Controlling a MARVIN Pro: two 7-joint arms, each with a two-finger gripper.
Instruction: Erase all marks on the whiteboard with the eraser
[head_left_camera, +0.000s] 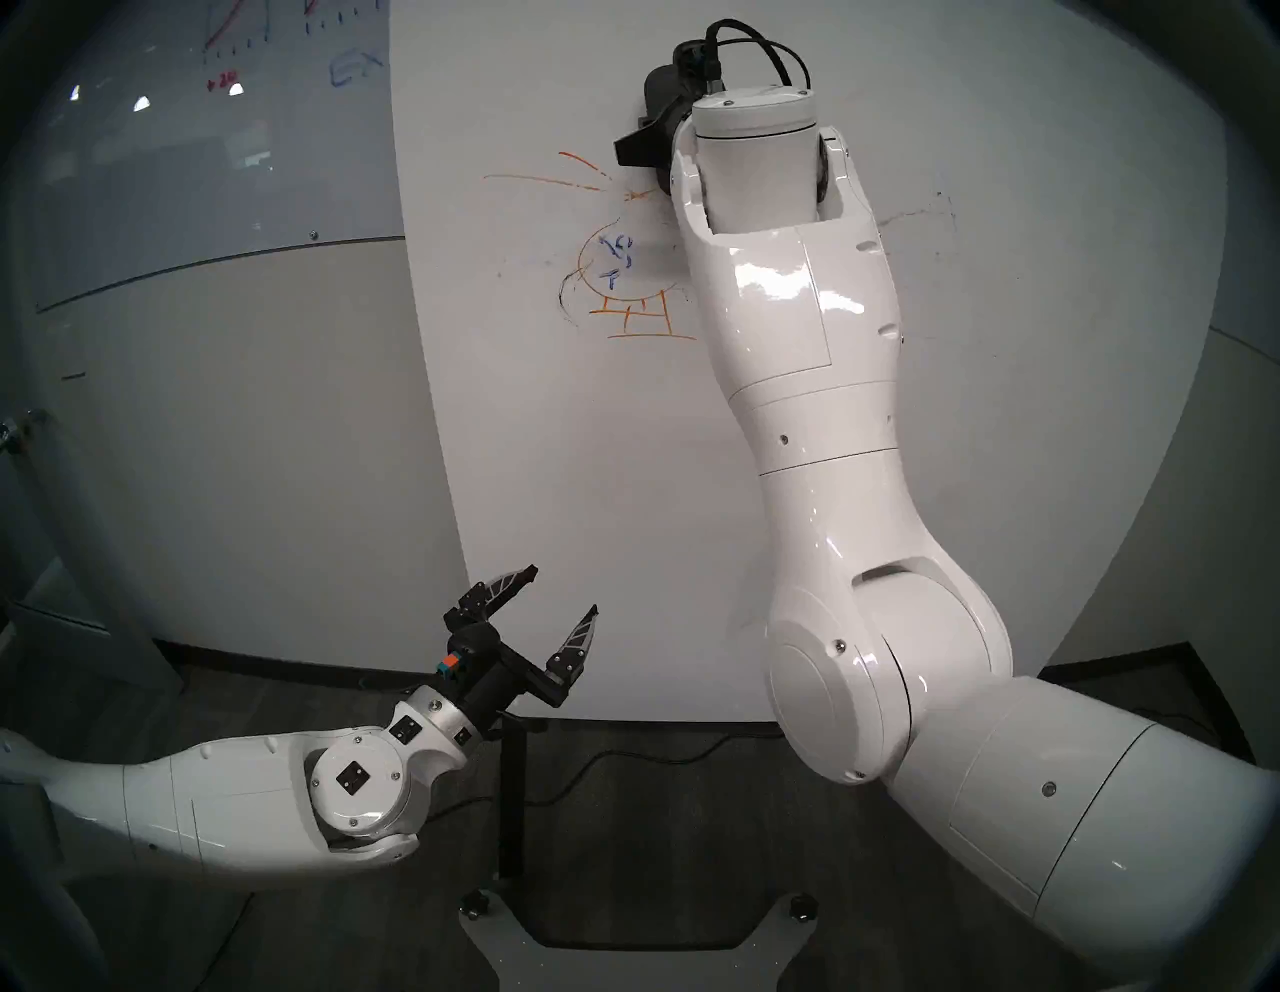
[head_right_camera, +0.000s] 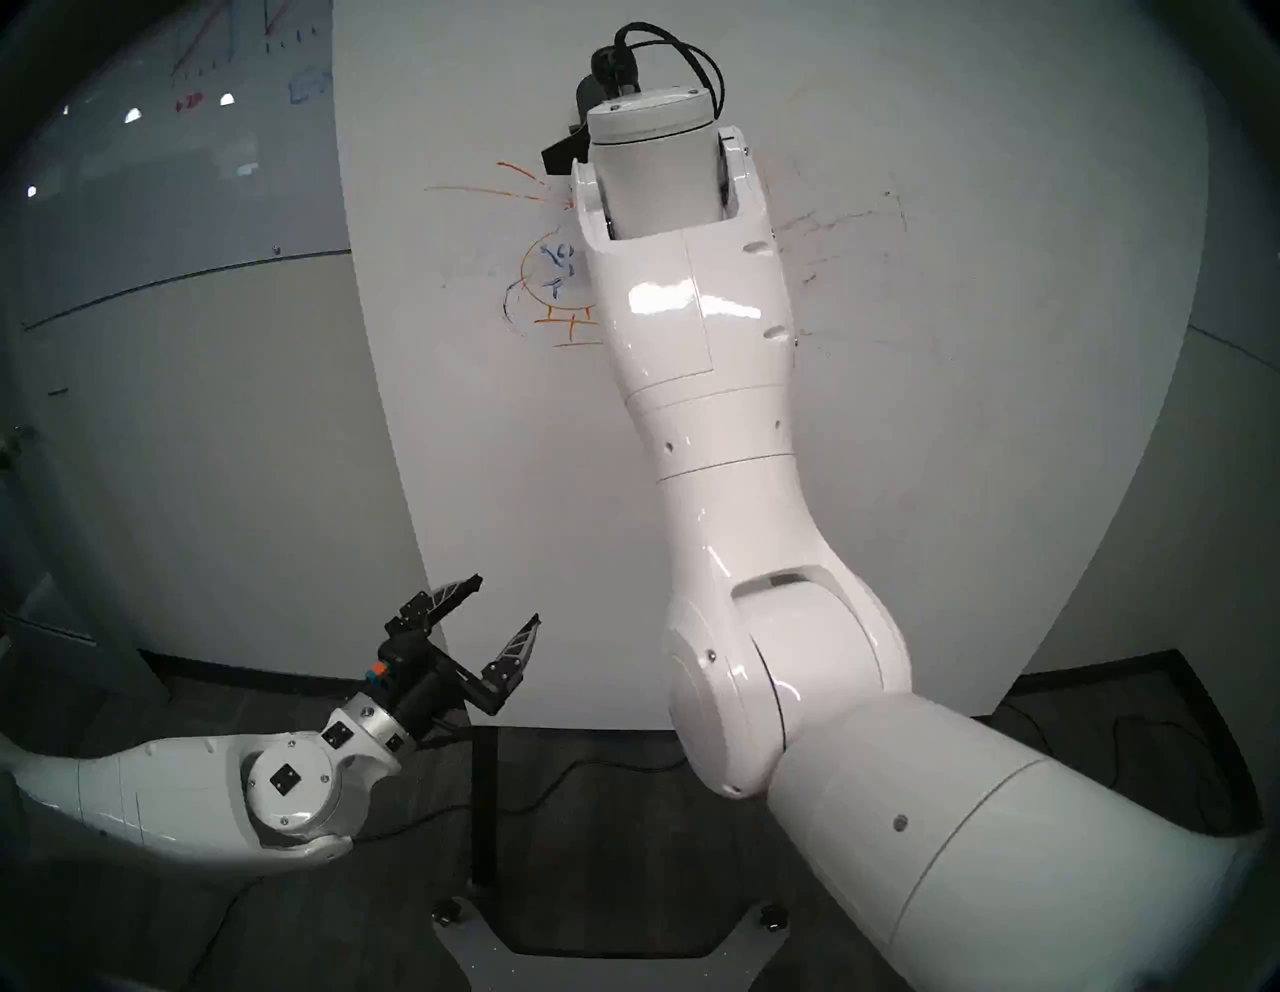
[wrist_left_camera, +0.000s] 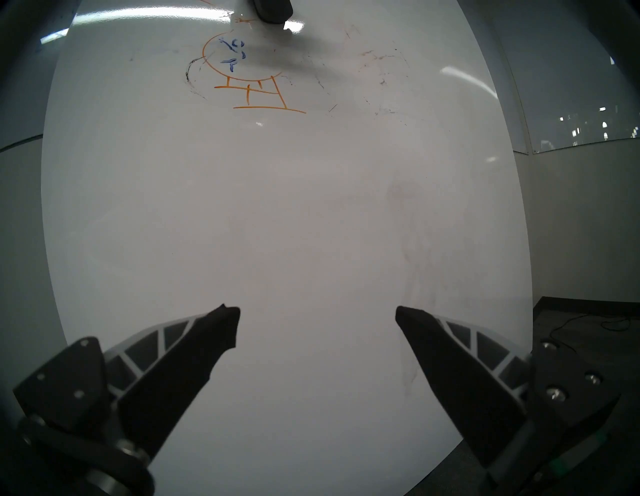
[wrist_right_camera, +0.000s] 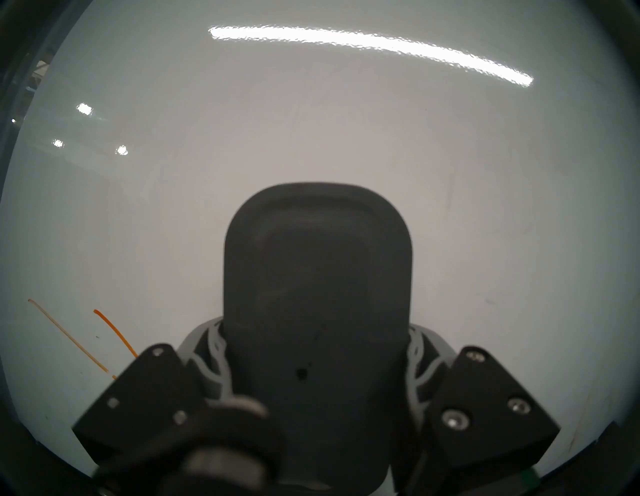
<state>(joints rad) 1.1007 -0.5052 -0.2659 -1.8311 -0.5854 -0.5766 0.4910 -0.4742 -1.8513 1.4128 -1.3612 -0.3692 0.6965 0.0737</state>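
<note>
My right gripper (wrist_right_camera: 311, 388) clamps the eraser (wrist_right_camera: 317, 277), seemingly light and rigid-backed, across its midsection; my left gripper (wrist_left_camera: 317, 324) stands spread, empty.

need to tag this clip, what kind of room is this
Probably an office meeting room or lab: a large white whiteboard panel leans against a plain wall, a grey glass board with graph scribbles hangs beside it, and dark wood-look planks with loose cables cover the floor.

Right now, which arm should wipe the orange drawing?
Right. The right gripper is shut on the eraser, up at the whiteboard beside the orange drawing. The left gripper is open, empty and far below the marks.
</note>
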